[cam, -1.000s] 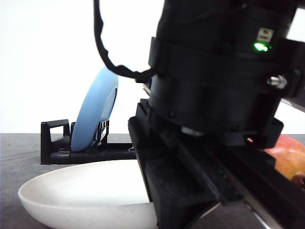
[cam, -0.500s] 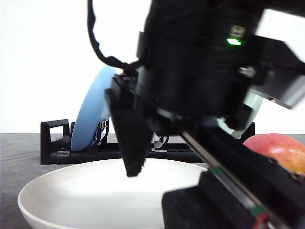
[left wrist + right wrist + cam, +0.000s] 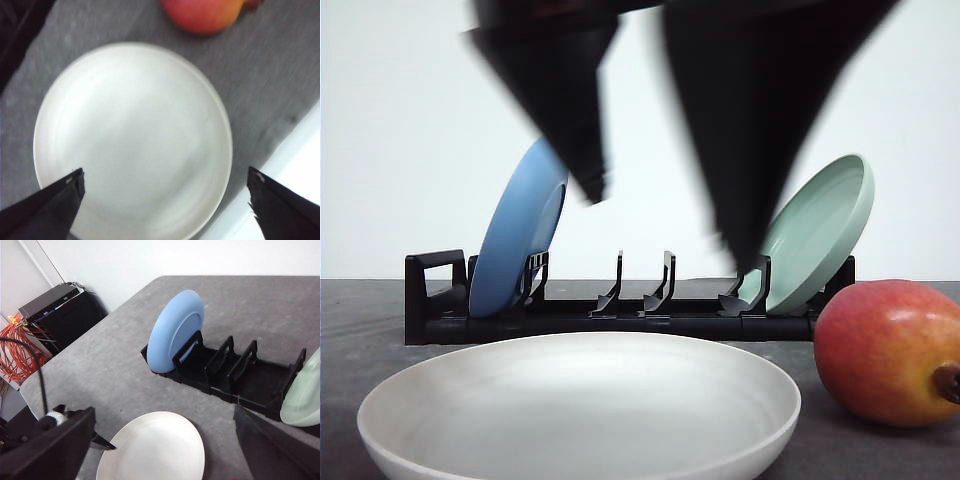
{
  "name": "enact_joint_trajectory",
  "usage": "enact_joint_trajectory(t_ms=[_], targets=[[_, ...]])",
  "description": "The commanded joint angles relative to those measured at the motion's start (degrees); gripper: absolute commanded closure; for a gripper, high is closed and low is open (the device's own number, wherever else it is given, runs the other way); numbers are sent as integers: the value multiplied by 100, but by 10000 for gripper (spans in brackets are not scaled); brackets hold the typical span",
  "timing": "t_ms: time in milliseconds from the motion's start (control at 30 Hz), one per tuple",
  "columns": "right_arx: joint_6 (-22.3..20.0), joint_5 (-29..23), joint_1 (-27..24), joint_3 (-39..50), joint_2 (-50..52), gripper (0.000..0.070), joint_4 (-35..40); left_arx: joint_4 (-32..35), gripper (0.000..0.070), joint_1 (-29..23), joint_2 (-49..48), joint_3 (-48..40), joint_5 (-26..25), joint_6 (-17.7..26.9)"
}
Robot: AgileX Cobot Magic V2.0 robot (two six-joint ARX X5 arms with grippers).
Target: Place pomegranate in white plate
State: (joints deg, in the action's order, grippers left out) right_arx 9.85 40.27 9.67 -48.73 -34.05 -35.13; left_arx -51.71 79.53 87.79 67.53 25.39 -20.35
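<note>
White plate (image 3: 580,400) nearest, flat on grey worktop (image 3: 360,320), nothing in it. Pomegranate (image 3: 888,350) just beside plate, on right, not held. Left end effector (image 3: 165,197) hangs over plate, fingers (image 3: 570,100) wide apart, holding nothing. Right end effector (image 3: 162,440) higher up, fingers apart too. Behind: black rack (image 3: 620,310) with blue plate (image 3: 515,240) and pale green plate (image 3: 815,235).

Do well: move over fruit middle, go down straight, squeeze round belly softly, miss brown nub, lift, set down in plate middle.
</note>
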Motion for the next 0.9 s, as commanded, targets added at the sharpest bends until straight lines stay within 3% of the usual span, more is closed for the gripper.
enact_joint_trajectory(t_ms=[0, 167, 333, 567, 733, 867], targets=[[-42, -20, 13, -98, -67, 142, 34, 176, 65, 85, -248, -301, -17, -118], [-42, -34, 11, -98, -232, 142, -74, 710, 69, 85, -1244, -1269, -121, -372], [-60, -381, 38, -98, -646, 142, -599, 987, 69, 85, -2210, -1841, -287, -595], [-316, -505, 283, -98, -1620, 138, -1249, 1008, 69, 85, -3476, -2050, -854, -584], [-324, -967, 585, -98, -2344, 132, -1316, 943, 70, 85, -4389, -2050, -1154, -616], [-326, -1484, 883, -98, -2910, 27, -1289, 878, 74, 85, -5043, -2050, -1172, -695]])
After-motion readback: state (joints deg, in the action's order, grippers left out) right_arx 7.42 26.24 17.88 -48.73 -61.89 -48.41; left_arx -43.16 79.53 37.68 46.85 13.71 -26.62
